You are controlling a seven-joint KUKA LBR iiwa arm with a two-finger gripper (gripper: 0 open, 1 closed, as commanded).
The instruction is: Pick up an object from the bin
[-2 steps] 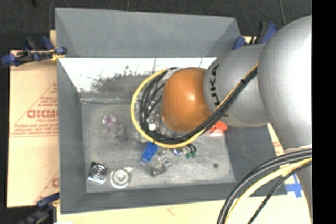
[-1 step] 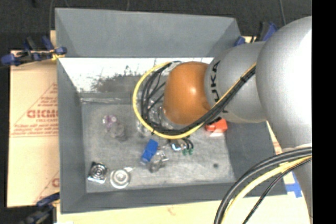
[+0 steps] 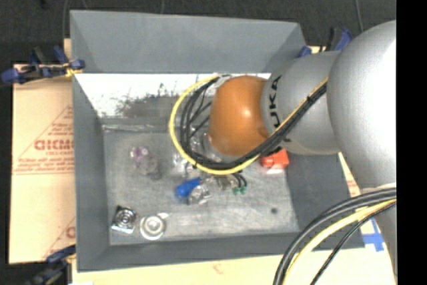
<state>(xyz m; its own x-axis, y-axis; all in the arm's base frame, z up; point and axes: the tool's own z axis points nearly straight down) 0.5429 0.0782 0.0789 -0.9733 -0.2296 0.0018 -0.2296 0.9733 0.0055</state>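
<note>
Over bin (image 3: 90, 163) centre: gripper beside blue piece

Gripper (image 3: 192, 167) hangs under the orange cover (image 3: 233, 117); jaw state cannot be told. Nearest thing: blue piece (image 3: 187, 191), small and rounded, a clear part on its 3 o'clock side, lying just at 6 o'clock of the gripper. Risk, as judged: green bit (image 3: 239, 189) and red block (image 3: 274, 160) lie near at 3 o'clock, and an off-centre descent could knock them.

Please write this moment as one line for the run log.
gripper: low in bin middle | nearest: blue piece, red block | grasp: unclear
</note>
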